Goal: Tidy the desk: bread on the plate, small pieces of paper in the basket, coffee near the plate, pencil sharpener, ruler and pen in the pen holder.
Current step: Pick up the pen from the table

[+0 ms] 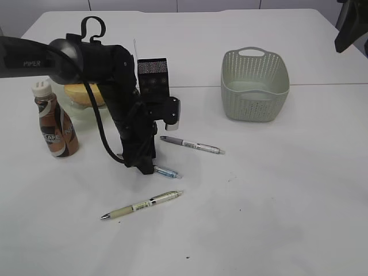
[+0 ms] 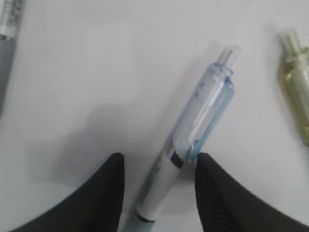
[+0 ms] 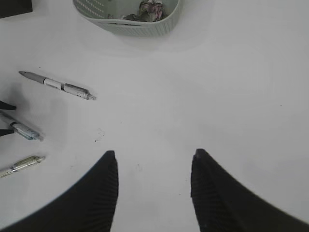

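Note:
A blue clear pen (image 2: 203,111) lies on the white table between the open fingers of my left gripper (image 2: 158,162), which straddles its barrel low over the table; in the exterior view the pen (image 1: 168,171) sticks out from under the gripper (image 1: 146,168). A grey pen (image 1: 192,145) and a yellowish pen (image 1: 144,205) lie close by. The black pen holder (image 1: 152,75) stands behind the left arm. My right gripper (image 3: 153,162) is open and empty above bare table. Bread (image 1: 86,95) sits on a plate behind the coffee bottle (image 1: 54,123).
A pale green basket (image 1: 255,84) stands at the back right, with crumpled paper (image 3: 152,8) inside it. The right arm (image 1: 351,26) shows at the top right corner. The grey pen (image 3: 58,85) and yellowish pen (image 3: 21,166) also show in the right wrist view.

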Robot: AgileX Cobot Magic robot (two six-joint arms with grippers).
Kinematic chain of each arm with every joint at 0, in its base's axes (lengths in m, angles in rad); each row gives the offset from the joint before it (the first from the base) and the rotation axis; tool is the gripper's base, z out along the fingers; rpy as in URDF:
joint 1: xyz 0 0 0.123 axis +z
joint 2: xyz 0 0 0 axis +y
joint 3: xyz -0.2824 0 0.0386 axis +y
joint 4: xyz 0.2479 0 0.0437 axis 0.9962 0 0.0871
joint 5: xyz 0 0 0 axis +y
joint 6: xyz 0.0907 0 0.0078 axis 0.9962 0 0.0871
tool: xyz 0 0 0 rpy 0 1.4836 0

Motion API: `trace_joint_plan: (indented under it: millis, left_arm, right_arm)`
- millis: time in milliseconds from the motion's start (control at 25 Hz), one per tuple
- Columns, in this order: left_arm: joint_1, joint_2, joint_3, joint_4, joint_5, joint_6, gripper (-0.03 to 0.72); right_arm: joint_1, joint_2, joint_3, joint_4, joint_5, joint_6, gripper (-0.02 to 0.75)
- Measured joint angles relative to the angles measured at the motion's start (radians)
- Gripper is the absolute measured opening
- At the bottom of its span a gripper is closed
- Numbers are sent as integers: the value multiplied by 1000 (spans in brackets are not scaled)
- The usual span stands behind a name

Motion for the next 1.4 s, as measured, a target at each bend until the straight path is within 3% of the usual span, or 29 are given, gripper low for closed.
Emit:
trace_joint_plan:
  millis: [760, 1200, 1400]
  left_arm:
    - [0, 0, 0, -17, 104, -7, 350]
    - [0, 2, 0, -3, 104, -16, 118]
    - [0, 2, 0, -3, 100, -76, 62]
  right_arm:
    - [0, 0, 0, 0, 0, -7, 365]
    - [0, 0, 0, 0, 0, -10, 365]
    - [0, 0, 0, 0, 0, -10, 365]
